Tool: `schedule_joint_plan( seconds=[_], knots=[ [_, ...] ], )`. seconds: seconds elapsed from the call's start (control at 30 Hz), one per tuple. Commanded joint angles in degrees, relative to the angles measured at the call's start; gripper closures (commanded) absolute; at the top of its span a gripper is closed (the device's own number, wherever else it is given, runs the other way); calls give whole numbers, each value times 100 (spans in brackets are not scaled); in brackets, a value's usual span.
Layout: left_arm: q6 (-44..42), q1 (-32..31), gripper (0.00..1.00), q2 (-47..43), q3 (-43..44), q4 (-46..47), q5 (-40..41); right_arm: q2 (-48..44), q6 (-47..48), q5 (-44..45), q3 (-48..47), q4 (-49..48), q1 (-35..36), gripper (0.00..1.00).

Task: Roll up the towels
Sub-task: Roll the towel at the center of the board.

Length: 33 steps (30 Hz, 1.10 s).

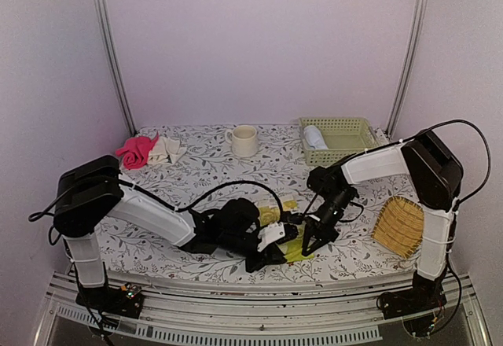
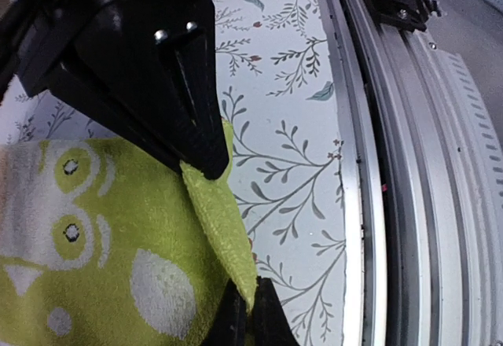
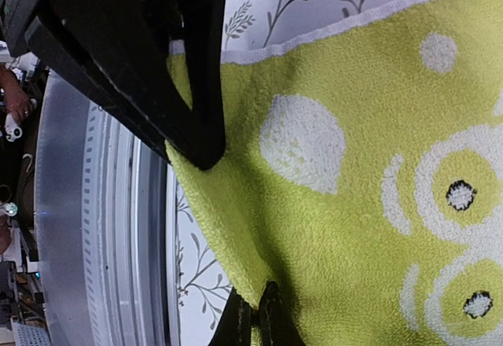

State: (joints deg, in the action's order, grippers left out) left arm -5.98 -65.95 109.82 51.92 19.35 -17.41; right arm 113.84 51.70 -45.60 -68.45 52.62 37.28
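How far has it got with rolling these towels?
One pale towel already seems to lie rolled in the basket. Both pairs of jaws are shut on the near edge of the green towel, which lies flat, not yet rolled. The pink cloth and cream cloth at the back lie crumpled, possibly to come.

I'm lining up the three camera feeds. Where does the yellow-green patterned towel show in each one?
Top external: the yellow-green towel lies low in the picture, about centre.
Left wrist: it fills the lower left, with one edge running to the bottom centre.
Right wrist: it fills the centre and right.
Shared landmark: the leaf-print tablecloth under the towel shows in all three views.
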Motion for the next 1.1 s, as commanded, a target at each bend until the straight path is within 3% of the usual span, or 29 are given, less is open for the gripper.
schedule_joint_plan(
  seconds=[0.0, 0.53, 0.7, 0.83, 0.93, 1.07],
  knots=[
    [639, 259, 100, -154, -43, -486, -1170, 316, 419, -175, -247, 711, -54, 97],
    [1853, 759, 100, 579, -375, 257, -1940, 1335, 459, -263, -698, 1418, -159, 97],
    [2275, 805, 100, 668, -584, 778, -1969, 1392, 289, -159, -732, 1207, -168, 95],
    [2600, 803, 98, 923, -402, 564, -1839, 1311, 8, -129, -727, 987, -168, 92],
    [2772, 800, 98, 976, -444, 547, -1908, 1042, -391, 61, -528, 479, -168, 86],
    [2870, 806, 98, 928, -499, 484, -1908, 736, -434, 92, -390, 507, -176, 71]
  ],
)
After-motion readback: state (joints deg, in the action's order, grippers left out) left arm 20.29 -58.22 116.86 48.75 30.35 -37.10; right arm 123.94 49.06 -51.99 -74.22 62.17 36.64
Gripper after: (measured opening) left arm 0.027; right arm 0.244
